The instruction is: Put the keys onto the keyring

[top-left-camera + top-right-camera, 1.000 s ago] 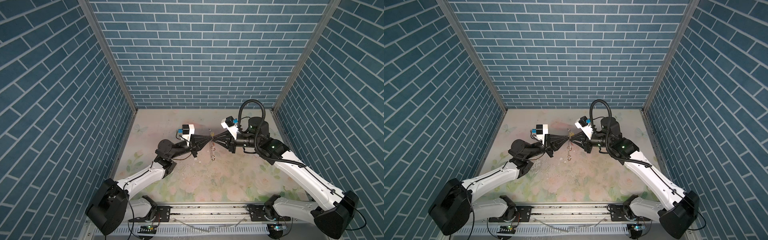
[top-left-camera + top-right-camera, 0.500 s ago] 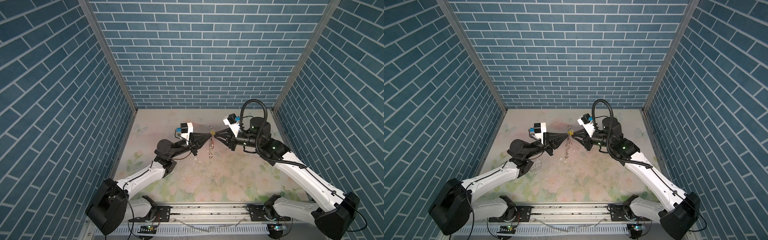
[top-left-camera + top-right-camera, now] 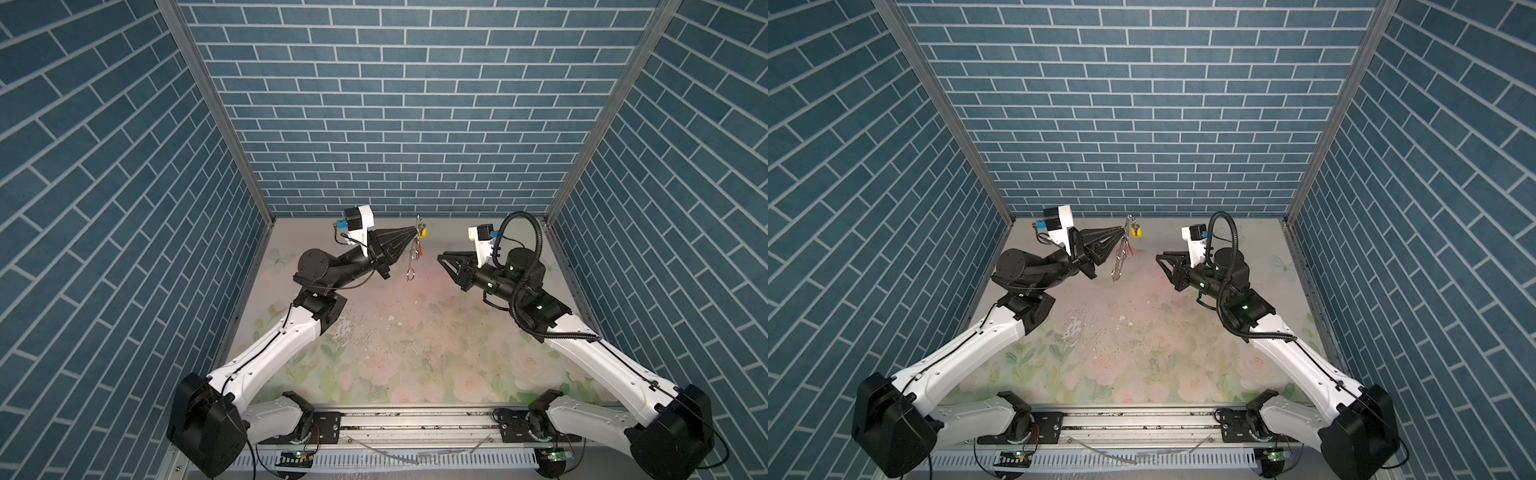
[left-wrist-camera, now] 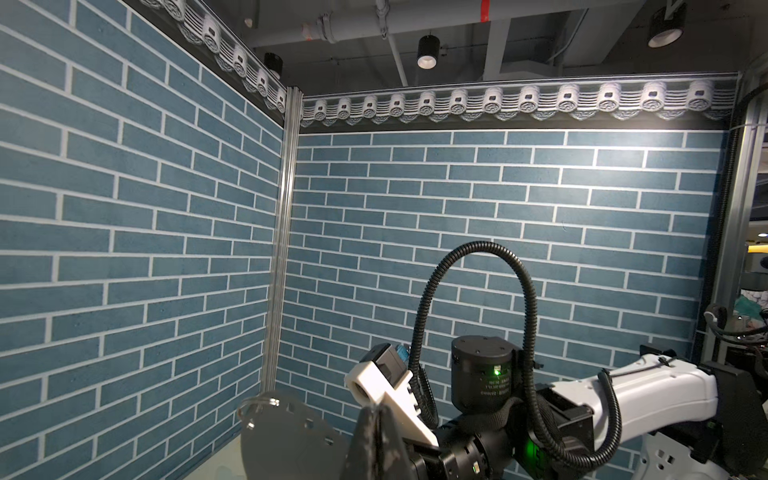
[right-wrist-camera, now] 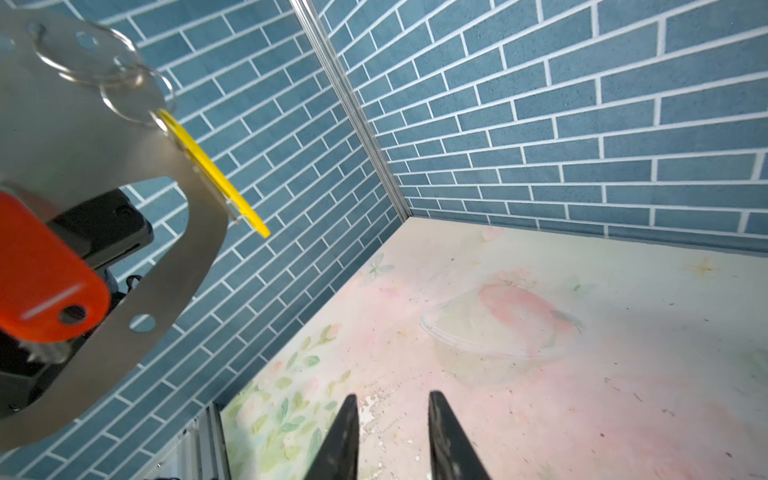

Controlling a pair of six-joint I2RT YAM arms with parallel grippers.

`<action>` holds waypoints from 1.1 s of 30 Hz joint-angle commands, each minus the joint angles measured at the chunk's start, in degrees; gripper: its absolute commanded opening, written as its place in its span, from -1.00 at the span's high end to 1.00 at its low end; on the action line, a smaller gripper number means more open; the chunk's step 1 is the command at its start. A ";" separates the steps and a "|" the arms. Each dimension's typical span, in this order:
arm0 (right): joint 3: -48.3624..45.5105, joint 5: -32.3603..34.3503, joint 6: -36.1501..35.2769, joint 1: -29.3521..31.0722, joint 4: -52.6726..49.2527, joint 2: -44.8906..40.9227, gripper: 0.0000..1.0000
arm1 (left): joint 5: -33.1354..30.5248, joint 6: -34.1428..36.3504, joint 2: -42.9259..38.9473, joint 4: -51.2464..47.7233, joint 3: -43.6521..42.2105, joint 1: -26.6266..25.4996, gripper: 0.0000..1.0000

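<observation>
My left gripper is clenched on the top edge of the keyring and holds it up in the air above the far part of the table. In both top views the keyring hangs down from my fingertips as a thin loop seen nearly edge on, clear of the table surface. In my right wrist view it is a flat grey band with small holes along it and a couple of linked silver rings at its upper end.

The yellow tag hangs from one of those rings and sticks out past the edge of the band. In a top view it sits just beside my left fingertips. The red tag lies against the lower part of the band. I cannot tell from here how it is fastened. In a top view it shows as a small red sliver beside the loop.

My right gripper is released, its two fingers a little apart with nothing between them. It points towards the keyring from the right, lower than it and well apart from it.
</observation>
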 commanded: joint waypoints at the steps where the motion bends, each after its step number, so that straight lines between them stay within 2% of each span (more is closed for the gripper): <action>1: -1.52 -0.76 8.84 -0.23 14.47 1.37 0.38 | 0.90 -2.01 1.18 -2.16 3.74 0.72 1.00; 11: 0.37 -5.56 22.82 -0.34 37.06 11.14 0.27 | 2.01 -4.19 6.19 -0.61 11.33 1.63 1.00; 23: 5.23 -9.09 40.19 -1.29 62.66 22.97 0.08 | 4.27 -12.78 11.98 8.13 16.69 4.79 1.00; 33: 13.34 -10.14 45.42 -1.48 63.97 28.11 -0.09 | 5.97 -15.17 13.67 9.33 20.28 6.57 1.00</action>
